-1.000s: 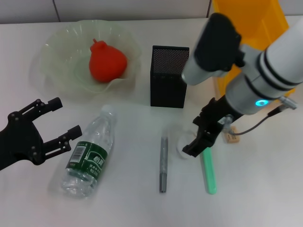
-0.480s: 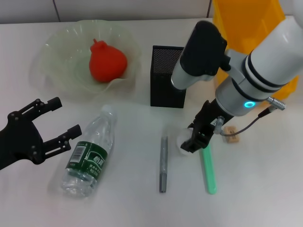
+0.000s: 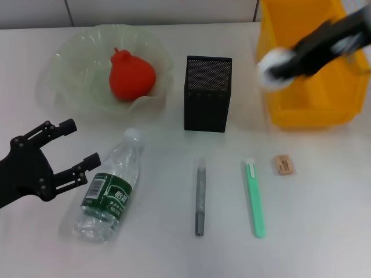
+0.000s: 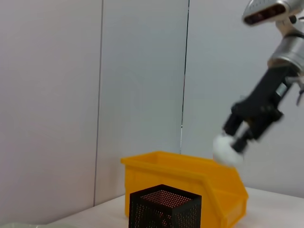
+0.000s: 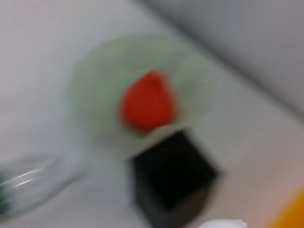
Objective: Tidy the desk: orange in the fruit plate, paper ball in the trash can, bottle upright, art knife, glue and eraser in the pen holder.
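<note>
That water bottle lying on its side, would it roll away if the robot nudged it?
Probably. The bottle is round and lies on the smooth table, so a sideways nudge could roll it. It looks empty, so likely light, and its thin clear wall may dent under a squeeze.
</note>
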